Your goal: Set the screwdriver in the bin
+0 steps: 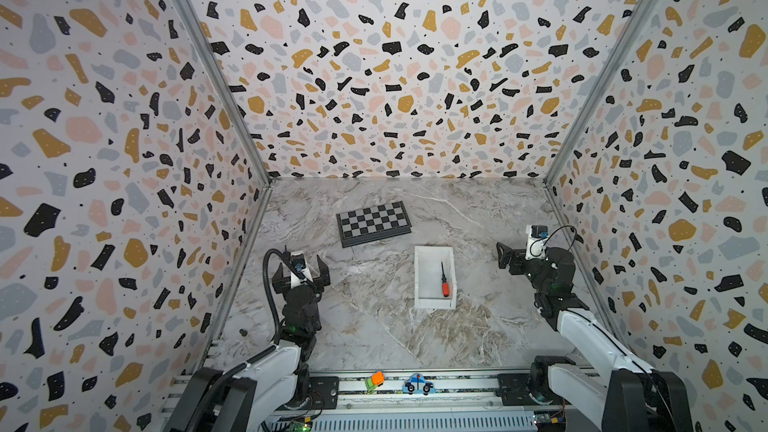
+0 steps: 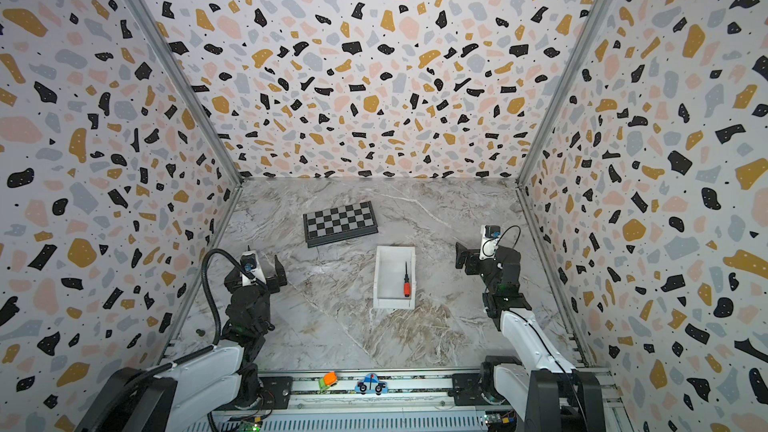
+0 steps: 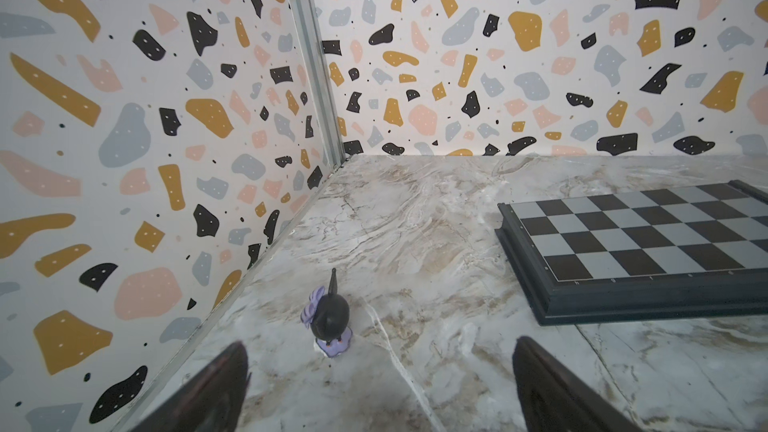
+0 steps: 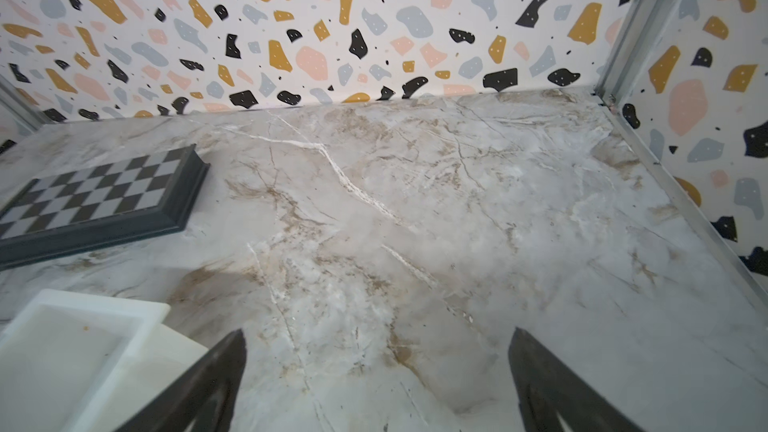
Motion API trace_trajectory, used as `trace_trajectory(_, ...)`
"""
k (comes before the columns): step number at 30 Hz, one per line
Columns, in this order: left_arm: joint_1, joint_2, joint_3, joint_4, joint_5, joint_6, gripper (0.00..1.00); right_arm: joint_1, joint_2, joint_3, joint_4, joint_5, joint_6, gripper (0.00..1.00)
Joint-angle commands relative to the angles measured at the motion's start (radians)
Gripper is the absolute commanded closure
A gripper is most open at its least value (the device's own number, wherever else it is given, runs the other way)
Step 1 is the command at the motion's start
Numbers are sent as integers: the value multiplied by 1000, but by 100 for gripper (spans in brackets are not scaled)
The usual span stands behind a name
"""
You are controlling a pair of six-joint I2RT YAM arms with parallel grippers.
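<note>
Both top views: screwdriver [image 1: 444, 280] lies flat inside the bin [image 1: 434, 306], along its right-hand wall, orange handle toward me and shaft toward the far wall; same in the twin view, screwdriver [image 2: 407, 281], bin [image 2: 392, 305]. The tip is too thin to make out. The chessboard [image 1: 373, 223] sits just beyond the bin, apart from it. My left gripper [image 1: 298, 262] hangs above the table by the left wall, arm folded up under it, fingers spread and pointing at the far wall, nothing between them; cable and wrist camera cover part of it. My right gripper [image 1: 503, 255] is by the right wall, forearm running up along that wall and wrist turned toward the middle. It shows edge-on here, so I can't read the jaw gap from above. Both elbows are cut off at the lower edge. A small dark thing [image 1: 243, 332] near the left wall is too small to name. Left wrist view: left gripper [image 3: 380, 342] is released, blurred fingers [image 3: 216, 384] wide apart over bare marble, only their tips in frame. A little black-and-purple figurine [image 3: 328, 317] stands ahead of them, not touched. The chessboard [image 3: 640, 238] is cut off at the frame's edge. Right wrist view: right gripper [image 4: 378, 331] is released too, jaws wide and empty over marble. Only one corner of the bin [image 4: 99, 305] shows, cut by the edge, so the screwdriver's part lies out of frame. The chessboard [image 4: 95, 197] is partly cropped.
</note>
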Motion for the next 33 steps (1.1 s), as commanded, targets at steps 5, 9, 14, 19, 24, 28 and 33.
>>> trace_trajectory(5,14,226,30,291,44,7,0,12,161,4,270,78,-108,1)
trace_trajectory(9,24,339,58,369,44,5,0,40,230,-74,491,177,-104,1)
trace_trajectory(14,52,319,99,256,110,-4,0,73,377,-114,688,175,-122,1)
trace_trajectory(19,116,317,140,171,201,-46,0,86,439,-113,733,174,-136,1)
trace_trajectory(24,125,320,144,166,215,-52,0,85,439,-117,745,173,-135,1)
trace_trajectory(28,126,320,147,161,194,-61,0,83,439,-116,737,171,-135,1)
trace_trajectory(33,126,320,147,156,188,-63,0,83,441,-113,734,168,-135,1)
